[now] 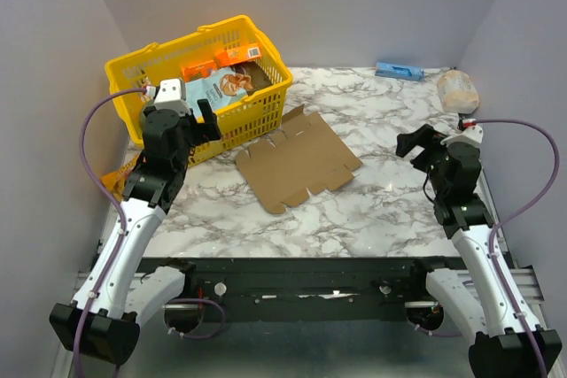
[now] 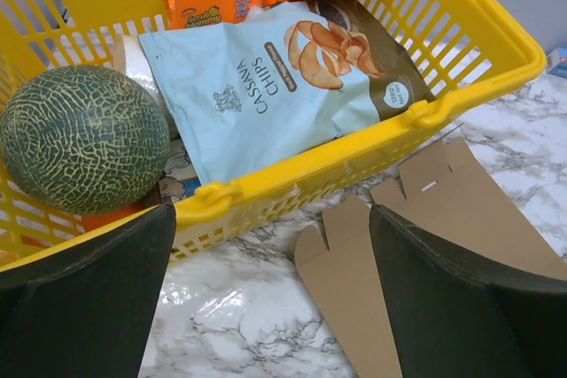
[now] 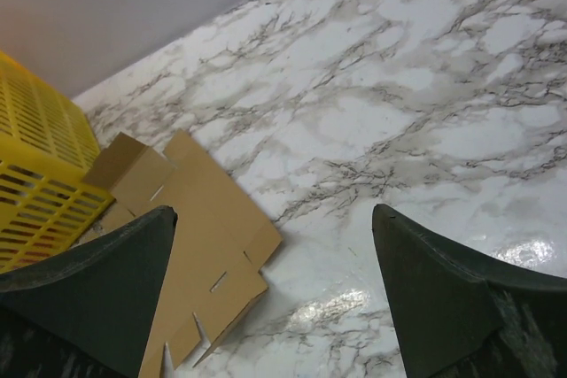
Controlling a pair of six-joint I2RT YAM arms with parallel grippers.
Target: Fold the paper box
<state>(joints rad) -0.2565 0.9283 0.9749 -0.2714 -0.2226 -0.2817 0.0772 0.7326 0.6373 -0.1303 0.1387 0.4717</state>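
The paper box (image 1: 297, 161) is a flat brown die-cut sheet with notched flaps, lying on the marble table just right of the yellow basket. The left wrist view shows its rounded flaps (image 2: 354, 263), and the right wrist view shows its slotted edge (image 3: 190, 219). My left gripper (image 1: 197, 119) hovers beside the basket's near corner, open and holding nothing (image 2: 270, 294). Over the table's right side my right gripper (image 1: 416, 143) stands open and empty (image 3: 275, 294), well clear of the sheet.
The yellow basket (image 1: 252, 112) at the back left holds a chips bag (image 2: 266, 77), orange packets (image 2: 213, 2) and a melon (image 2: 84, 135). A small blue box (image 1: 399, 70) and a pale jar (image 1: 458, 90) sit at the far right. Grey walls enclose three sides.
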